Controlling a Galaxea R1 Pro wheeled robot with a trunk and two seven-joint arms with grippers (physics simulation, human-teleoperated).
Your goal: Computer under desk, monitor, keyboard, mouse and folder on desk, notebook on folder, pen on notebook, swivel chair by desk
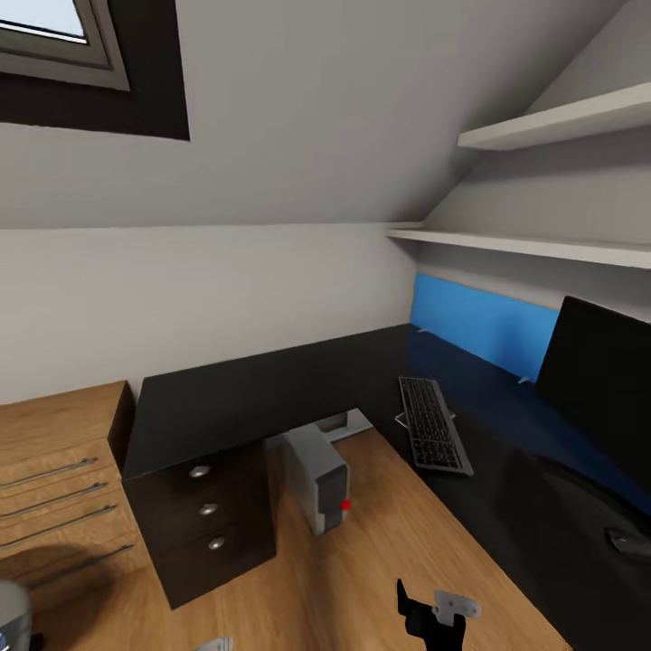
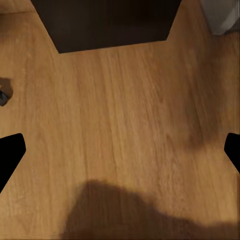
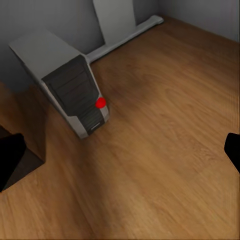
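Observation:
The desk (image 1: 271, 389) is L-shaped with a glossy black top. On its right wing lie the keyboard (image 1: 434, 425) and, nearer me, the small black mouse (image 1: 628, 541). The monitor (image 1: 601, 398) stands at the right edge of the head view. The light-grey computer (image 1: 318, 477) stands on the floor, half under the desk's inner corner. It also faces the right wrist camera, computer (image 3: 65, 82), ahead of my open right gripper (image 3: 120, 155). That right gripper (image 1: 434, 619) hangs low over the floor. My left gripper (image 2: 120, 150) is open above bare floorboards.
The black drawer unit (image 1: 203, 520) with silver knobs carries the desk's left end, drawer unit (image 2: 107, 22). A light wooden chest of drawers (image 1: 54, 488) stands to its left. A blue panel (image 1: 484, 325) lines the wall behind the desk. Shelves (image 1: 542, 127) hang above.

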